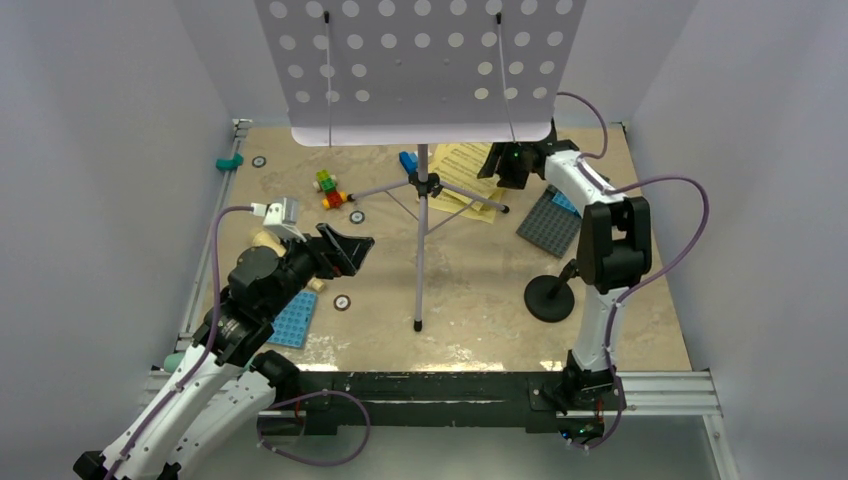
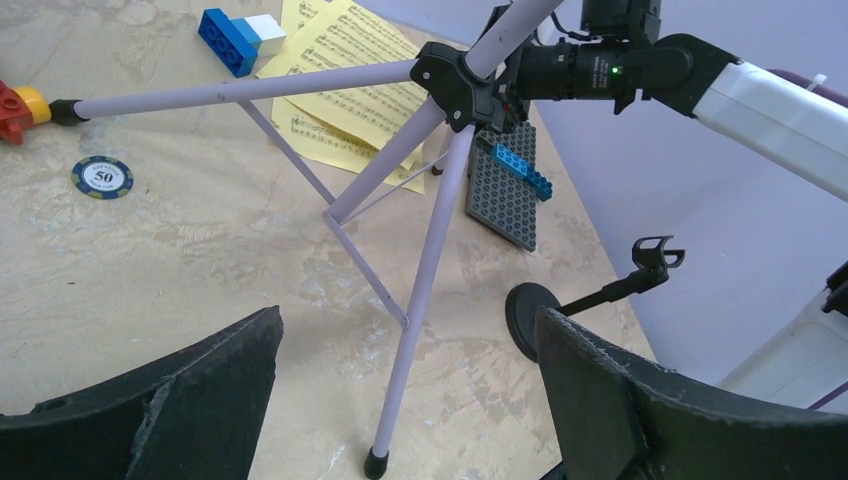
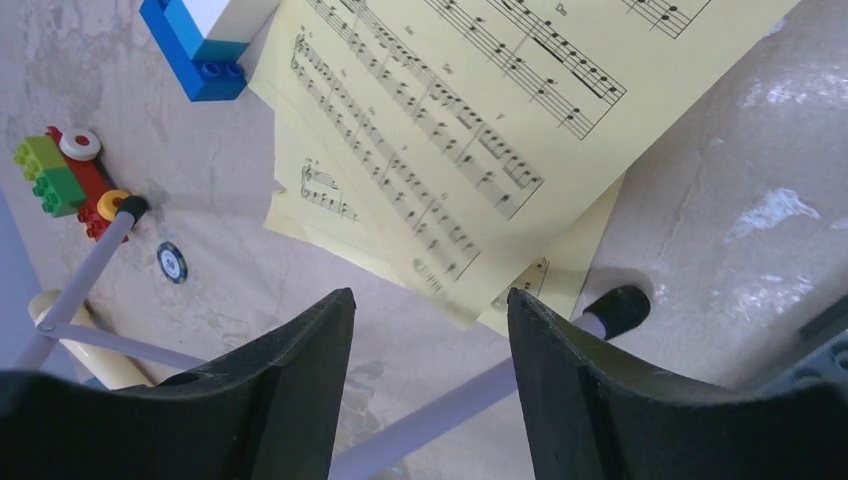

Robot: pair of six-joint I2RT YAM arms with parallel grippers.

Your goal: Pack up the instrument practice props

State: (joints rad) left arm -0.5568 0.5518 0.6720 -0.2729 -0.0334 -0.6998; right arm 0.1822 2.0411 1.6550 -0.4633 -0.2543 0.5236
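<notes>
The tall music stand (image 1: 420, 70) rises mid-table on lilac tripod legs (image 2: 425, 290). Yellow sheet-music pages (image 3: 450, 130) lie flat under its far right leg, also seen from above (image 1: 465, 175). My right gripper (image 3: 430, 300) hovers open just over the pages' near edge and a tripod leg (image 3: 430, 420), with nothing between its fingers. The black mic stand (image 1: 550, 297) stands on its round base near the right arm. My left gripper (image 2: 410, 320) is wide open and empty, facing the front tripod leg. The cream rolling pin lies at the left, partly hidden by the left arm (image 1: 268, 240).
A grey baseplate (image 1: 550, 222) carrying a blue brick lies right of the pages. A blue baseplate (image 1: 293, 320) sits under the left arm. Loose bricks (image 1: 330, 188), a blue-and-white brick (image 3: 205, 40) and poker chips (image 1: 342, 301) dot the table. Walls close in on both sides.
</notes>
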